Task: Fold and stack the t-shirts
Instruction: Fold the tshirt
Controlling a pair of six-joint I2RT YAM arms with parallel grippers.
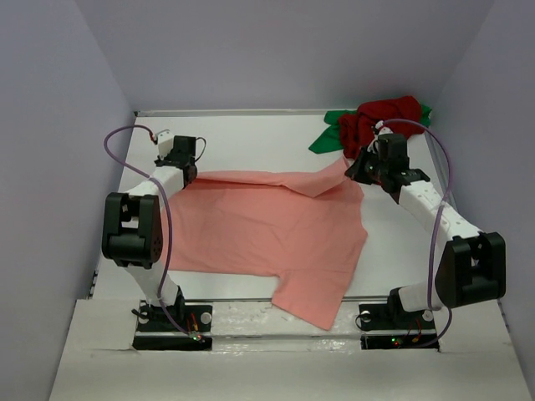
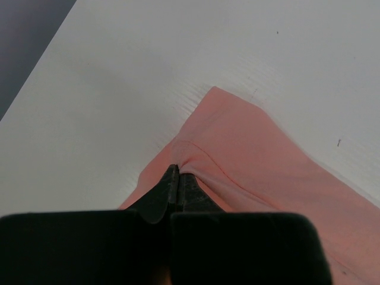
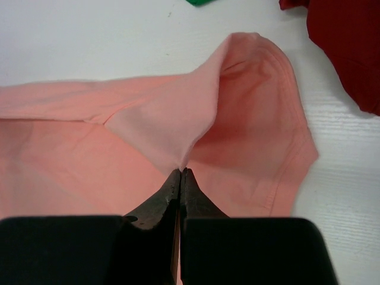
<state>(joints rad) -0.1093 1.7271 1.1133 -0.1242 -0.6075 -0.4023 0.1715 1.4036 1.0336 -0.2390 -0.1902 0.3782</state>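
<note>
Salmon-pink t-shirt (image 1: 267,234): lies spread across the middle of the table (image 1: 251,134), mostly flat, between the two arms. One part of it reaches the table's near edge, between the two arm bases.
Far edge of that shirt: runs from one gripper to the other. Towards the right end, a flap of cloth is folded over onto the shirt.
Left gripper (image 2: 177,178): closed tight, with the far left part of the salmon-pink t-shirt pinched between its tips. The cloth puckers where the tips meet. A hemmed corner of the shirt lies flat on the table just past the tips.
Right gripper (image 3: 180,178): closed tight on the far right part of the same shirt. A ridge of cloth rises from the flat shirt to the tips. Just beyond it lies a rounded, hemmed opening.
Dark red t-shirt (image 1: 380,121): bunched in a heap at the far right corner of the table, near the right gripper and apart from the salmon-pink one.
Green t-shirt (image 1: 326,138): lies under the dark red heap. It shows at the heap's left side and a little at its right side.
</note>
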